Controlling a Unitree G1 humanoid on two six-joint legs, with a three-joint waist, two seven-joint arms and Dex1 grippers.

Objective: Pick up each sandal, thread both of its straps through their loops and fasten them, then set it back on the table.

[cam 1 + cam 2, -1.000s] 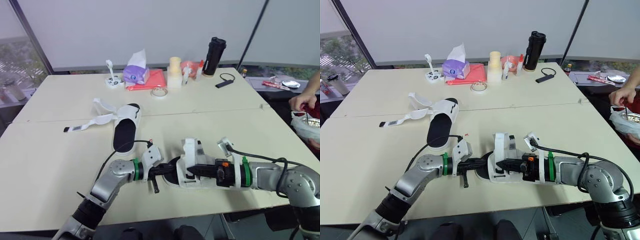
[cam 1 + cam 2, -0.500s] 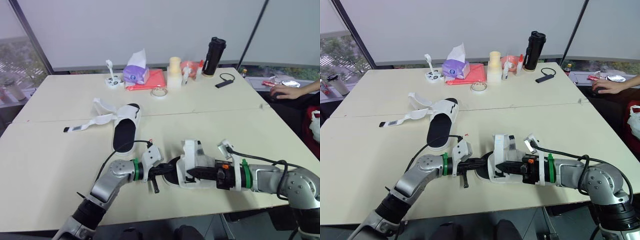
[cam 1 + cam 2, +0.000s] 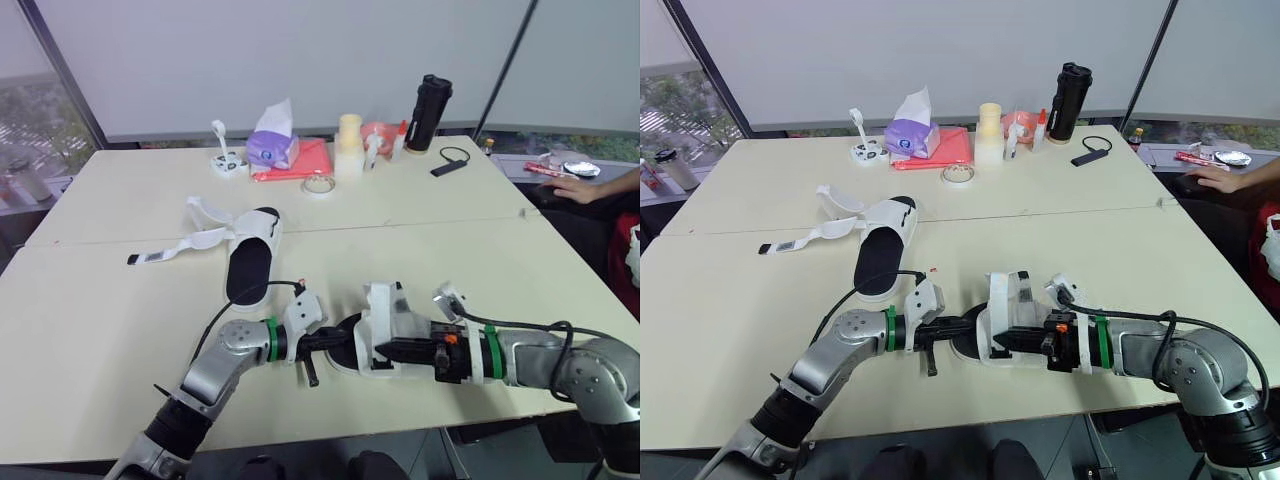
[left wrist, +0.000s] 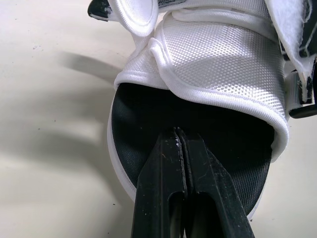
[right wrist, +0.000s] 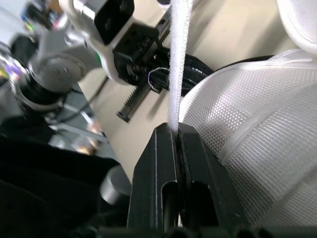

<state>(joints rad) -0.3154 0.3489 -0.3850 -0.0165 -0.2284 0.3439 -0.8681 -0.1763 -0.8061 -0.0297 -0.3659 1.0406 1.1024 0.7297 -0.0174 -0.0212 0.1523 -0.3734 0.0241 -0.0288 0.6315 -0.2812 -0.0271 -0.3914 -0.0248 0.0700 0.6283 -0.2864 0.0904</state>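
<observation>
One white sandal with a black insole (image 3: 372,338) lies near the table's front edge between my two grippers. My left gripper (image 3: 333,342) is shut on nothing at one end of it; in the left wrist view the closed fingertips are at the black insole. My right gripper (image 3: 388,350) is shut on a white strap (image 5: 178,59) of that sandal, held on edge above the mesh upper (image 5: 247,114). A second sandal (image 3: 251,256) lies farther back on the left, its straps (image 3: 190,240) spread loose on the table.
At the far side stand a purple tissue pack (image 3: 272,145) on a red cloth (image 3: 300,162), a tape roll (image 3: 319,185), small bottles (image 3: 349,145) and a black flask (image 3: 428,112). A person's hand (image 3: 578,186) rests beyond the table's right edge.
My right gripper has slid a little down and toward the table's front edge with the strap, which now sits lower over the sandal. The person's hand at the far right has shifted. My left gripper holds still.
</observation>
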